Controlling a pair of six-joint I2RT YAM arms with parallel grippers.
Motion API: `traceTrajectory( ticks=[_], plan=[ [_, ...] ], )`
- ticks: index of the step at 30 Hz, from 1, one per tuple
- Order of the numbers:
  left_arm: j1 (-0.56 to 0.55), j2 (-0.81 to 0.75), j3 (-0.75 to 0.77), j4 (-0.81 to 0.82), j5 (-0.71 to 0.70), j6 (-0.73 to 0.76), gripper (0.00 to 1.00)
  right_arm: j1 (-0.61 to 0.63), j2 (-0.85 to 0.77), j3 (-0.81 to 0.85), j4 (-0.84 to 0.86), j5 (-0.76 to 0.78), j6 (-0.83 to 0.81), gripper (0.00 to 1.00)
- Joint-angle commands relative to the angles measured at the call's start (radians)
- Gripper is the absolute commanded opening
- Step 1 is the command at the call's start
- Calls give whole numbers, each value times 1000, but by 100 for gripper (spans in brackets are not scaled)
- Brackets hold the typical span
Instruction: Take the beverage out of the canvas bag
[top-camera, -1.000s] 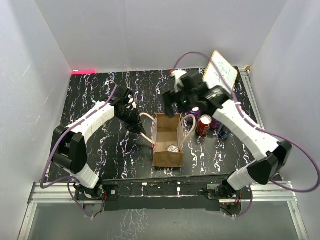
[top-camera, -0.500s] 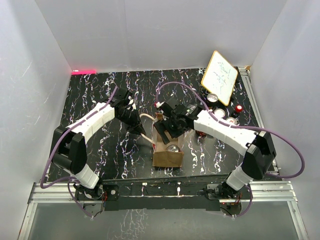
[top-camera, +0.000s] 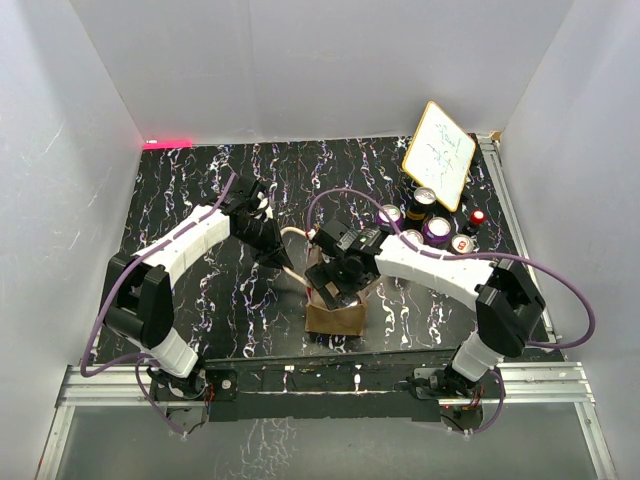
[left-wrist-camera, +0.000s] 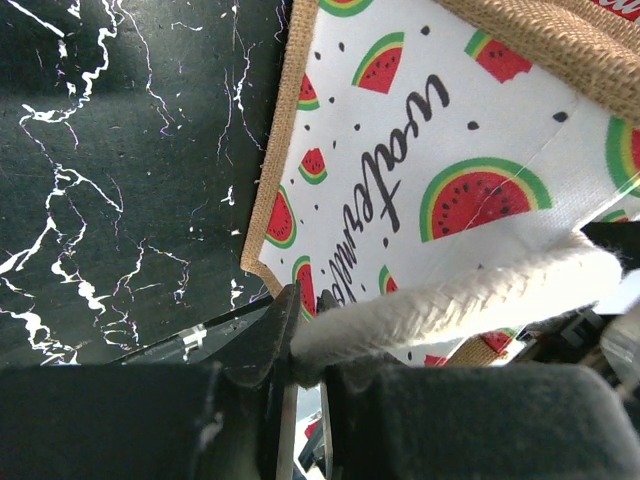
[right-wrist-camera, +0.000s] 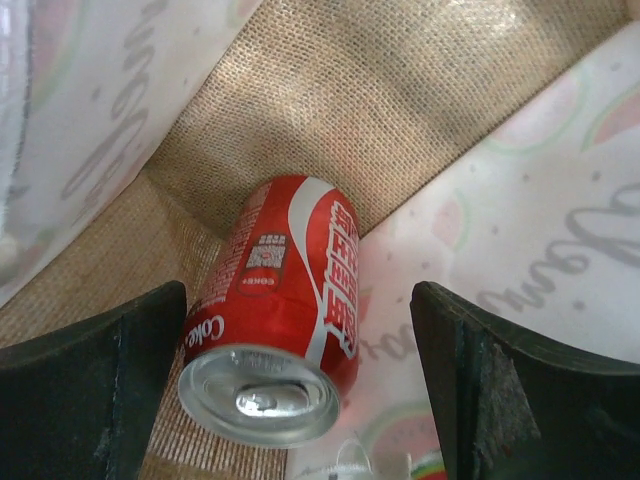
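The tan canvas bag (top-camera: 334, 318) stands at the table's near middle; its watermelon-print lining shows in the left wrist view (left-wrist-camera: 420, 170) and the right wrist view (right-wrist-camera: 330, 110). My left gripper (top-camera: 272, 252) is shut on the bag's cream rope handle (left-wrist-camera: 460, 300) at the bag's left side. My right gripper (top-camera: 340, 290) is open and reaches down into the bag's mouth. In the right wrist view a red Coke can (right-wrist-camera: 285, 310) stands on the bag's floor between my spread fingers (right-wrist-camera: 500, 390), its silver top toward the camera. The fingers do not touch it.
Several cans (top-camera: 430, 215) stand in a group at the right rear of the table. A white card with handwriting (top-camera: 440, 155) leans at the back right corner. White walls close in the marbled black table (top-camera: 190, 200).
My right arm swung from the rear down and toward the near side, and its gripper went into the bag's mouth. The left gripper kept its hold on the handle and did not move.
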Motion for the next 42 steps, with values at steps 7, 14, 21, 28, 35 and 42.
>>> traceTrajectory(
  ticks=[7,14,21,28,35,42],
  plan=[
    [-5,-27,-3,-11,17,7,0,16,25,-126,95,38,21,95],
    [-4,-16,6,-14,17,11,0,22,53,-129,104,41,21,70],
    [-5,-5,9,-12,17,9,0,24,16,28,29,77,11,36],
    [-5,8,20,-7,18,5,0,23,-36,166,24,129,14,25],
    [-5,7,19,-6,16,2,0,16,-77,168,63,129,58,15],
    [-5,-8,-5,4,17,-6,0,-37,-93,252,61,85,74,10]
  ],
)
